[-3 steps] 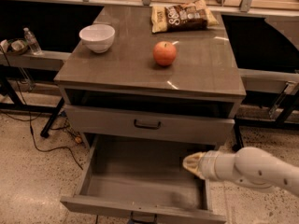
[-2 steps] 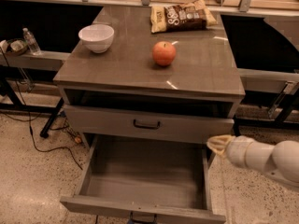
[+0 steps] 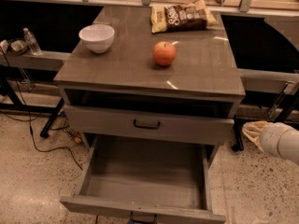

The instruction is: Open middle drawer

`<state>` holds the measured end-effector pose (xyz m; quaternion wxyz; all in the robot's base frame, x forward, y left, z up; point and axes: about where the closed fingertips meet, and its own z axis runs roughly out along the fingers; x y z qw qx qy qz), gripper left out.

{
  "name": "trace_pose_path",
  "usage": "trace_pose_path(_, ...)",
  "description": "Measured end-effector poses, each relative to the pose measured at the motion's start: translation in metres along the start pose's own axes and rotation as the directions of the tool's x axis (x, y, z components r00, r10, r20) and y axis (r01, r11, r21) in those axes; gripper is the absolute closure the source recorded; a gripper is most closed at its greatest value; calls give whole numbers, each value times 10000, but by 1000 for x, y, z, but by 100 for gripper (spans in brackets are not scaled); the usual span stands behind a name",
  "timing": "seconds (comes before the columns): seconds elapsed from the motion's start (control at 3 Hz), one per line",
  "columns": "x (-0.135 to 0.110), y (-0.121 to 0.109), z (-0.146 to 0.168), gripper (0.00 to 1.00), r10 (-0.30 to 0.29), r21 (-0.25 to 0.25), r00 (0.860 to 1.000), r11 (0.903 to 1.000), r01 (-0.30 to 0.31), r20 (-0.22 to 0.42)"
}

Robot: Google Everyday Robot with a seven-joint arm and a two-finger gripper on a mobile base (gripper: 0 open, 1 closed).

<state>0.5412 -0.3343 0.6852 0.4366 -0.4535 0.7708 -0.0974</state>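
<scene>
Presently noting middle drawer (image 3: 145,176) pulled out, lower centre | finding gripper (image 3: 254,130) hanging at right edge, apart from drawer | grip state: cannot tell

apple (image 3: 164,53) red | bowl (image 3: 96,37) white | middle drawer (image 3: 105,122) grey-brown | gripper (image 3: 253,130) cream, beside it

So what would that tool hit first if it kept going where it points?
The tool, at the right edge, would probably meet the grey-brown wooden cabinet's side; depth unclear.

Chip bag (image 3: 183,16) lettering unreadable; gripper (image 3: 254,130) low, right of cabinet (image 3: 117,71).
</scene>
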Motion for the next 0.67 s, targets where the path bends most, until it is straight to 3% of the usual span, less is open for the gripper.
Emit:
trace_pose_path(0.33,4,-15,-11,100,-985,798,9868,9908,1093,-1286)
trace_pose_path(0.67,8,-20,-9,100,-1246,930,9782,9856,1413,-1659)
